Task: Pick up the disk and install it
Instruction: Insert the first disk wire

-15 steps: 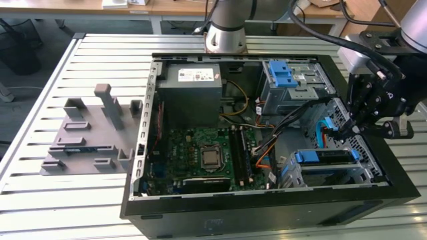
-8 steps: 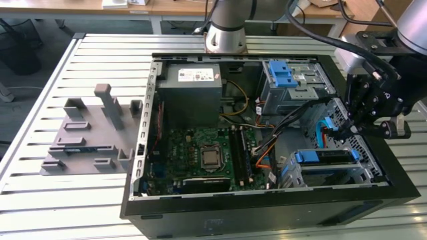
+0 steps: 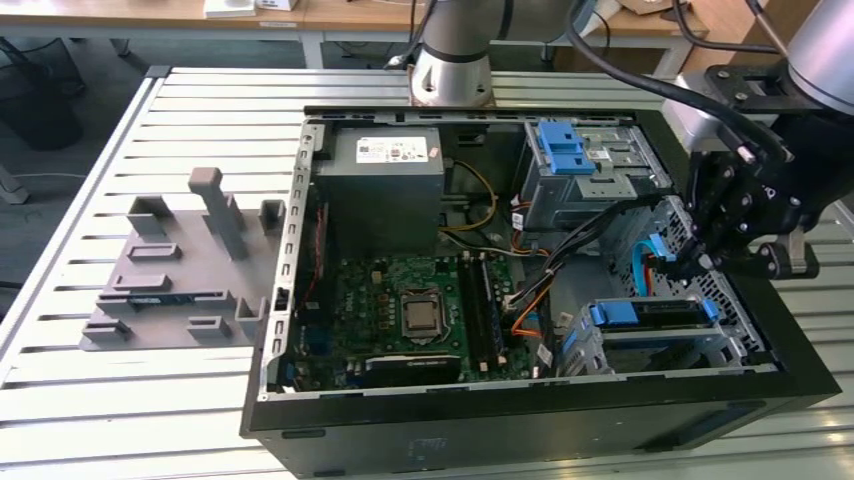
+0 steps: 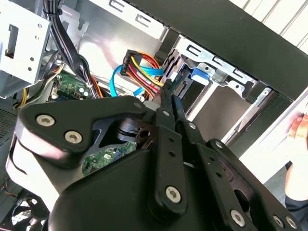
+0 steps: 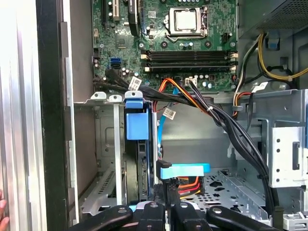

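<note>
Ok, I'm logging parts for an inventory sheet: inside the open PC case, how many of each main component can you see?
Power-supply box: 1
Motherboard: 1
Drive cages: 2 (upper, lower)
Disk, seated in the lower cage: 1
Total: 5
</note>
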You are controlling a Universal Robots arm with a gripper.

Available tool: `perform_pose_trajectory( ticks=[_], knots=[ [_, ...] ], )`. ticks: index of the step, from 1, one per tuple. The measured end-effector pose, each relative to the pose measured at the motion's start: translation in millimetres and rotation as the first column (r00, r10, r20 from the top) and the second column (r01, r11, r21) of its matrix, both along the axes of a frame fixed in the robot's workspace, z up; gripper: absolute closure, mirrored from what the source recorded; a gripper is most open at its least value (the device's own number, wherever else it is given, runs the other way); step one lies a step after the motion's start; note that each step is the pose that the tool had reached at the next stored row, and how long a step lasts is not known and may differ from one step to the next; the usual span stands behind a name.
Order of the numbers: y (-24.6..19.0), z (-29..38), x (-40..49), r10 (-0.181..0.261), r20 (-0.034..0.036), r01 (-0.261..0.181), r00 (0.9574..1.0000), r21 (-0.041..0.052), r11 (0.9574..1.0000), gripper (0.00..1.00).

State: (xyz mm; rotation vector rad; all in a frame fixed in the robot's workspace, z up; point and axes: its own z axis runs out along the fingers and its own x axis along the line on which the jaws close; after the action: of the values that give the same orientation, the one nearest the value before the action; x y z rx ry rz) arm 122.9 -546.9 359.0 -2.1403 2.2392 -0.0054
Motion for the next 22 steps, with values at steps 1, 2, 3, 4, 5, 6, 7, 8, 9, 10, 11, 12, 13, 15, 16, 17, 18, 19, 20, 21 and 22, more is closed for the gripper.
perform_pose_trajectory(
  ticks=[1, 2, 3, 4, 5, 6, 7, 8, 9, 10, 11, 12, 13, 15, 16, 17, 18, 19, 20, 21, 22],
  knots=[
    [0.0, -0.4, -0.3, 0.000, 0.0015, 0.000, 1.0000, 0.0000, 1.0000, 0.83],
    [0.1, -0.6, -0.3, 0.000, 0.0019, 0.000, 1.0000, -0.0001, 1.0000, 0.82],
    [0.3, -0.9, -0.3, 0.000, 0.0020, 0.000, 1.0000, -0.0001, 1.0000, 0.82],
    [0.7, -1.2, -0.3, 0.000, 0.0021, 0.000, 1.0000, -0.0002, 1.0000, 0.75],
    [1.0, -1.5, -0.4, 0.000, 0.0021, 0.000, 1.0000, -0.0003, 1.0000, 0.75],
    [1.1, -2.1, -0.5, 0.000, 0.0022, 0.000, 1.0000, -0.0002, 1.0000, 0.75],
    [1.4, -2.8, -0.6, 0.000, 0.0023, 0.000, 1.0000, -0.0008, 1.0000, 0.75],
    [1.5, -3.6, -0.9, 0.000, 0.0025, 0.000, 1.0000, -0.0023, 1.0000, 0.75],
    [1.5, -4.4, -1.2, 0.000, 0.0027, 0.000, 1.0000, -0.0042, 1.0000, 0.75],
    [1.6, -5.2, -1.2, 0.000, 0.0027, 0.000, 1.0000, -0.0072, 1.0000, 0.75],
    [1.7, -5.8, -1.1, 0.000, 0.0028, 0.000, 1.0000, -0.0101, 0.9999, 0.75],
    [1.7, -6.4, -1.1, 0.000, 0.0027, 0.000, 1.0000, -0.0127, 0.9999, 0.75],
    [1.9, -6.9, -1.1, 0.000, 0.0028, 0.000, 1.0000, -0.0137, 0.9999, 0.75],
    [2.2, -7.6, -1.1, 0.000, 0.0028, 0.000, 1.0000, -0.0139, 0.9999, 0.75],
    [2.8, -7.5, -1.2, 0.000, 0.0027, 0.000, 1.0000, -0.0140, 0.9999, 0.75],
    [3.0, -7.6, -1.2, 0.000, 0.0028, 0.000, 1.0000, -0.0139, 0.9999, 0.75],
    [3.0, -7.3, -1.2, 0.000, 0.0028, 0.000, 1.0000, -0.0140, 0.9999, 0.75],
    [3.0, -6.6, -1.2, 0.000, 0.0028, 0.000, 1.0000, -0.0138, 0.9999, 0.75],
    [3.1, -6.1, -1.3, 0.000, 0.0028, 0.000, 1.0000, -0.0135, 0.9999, 0.75],
    [3.1, -5.9, -1.3, 0.000, 0.0028, 0.000, 1.0000, -0.0134, 0.9999, 0.75],
    [3.3, -6.0, -1.3, 0.000, 0.0028, 0.000, 1.0000, -0.0131, 0.9999, 0.75]
  ],
)
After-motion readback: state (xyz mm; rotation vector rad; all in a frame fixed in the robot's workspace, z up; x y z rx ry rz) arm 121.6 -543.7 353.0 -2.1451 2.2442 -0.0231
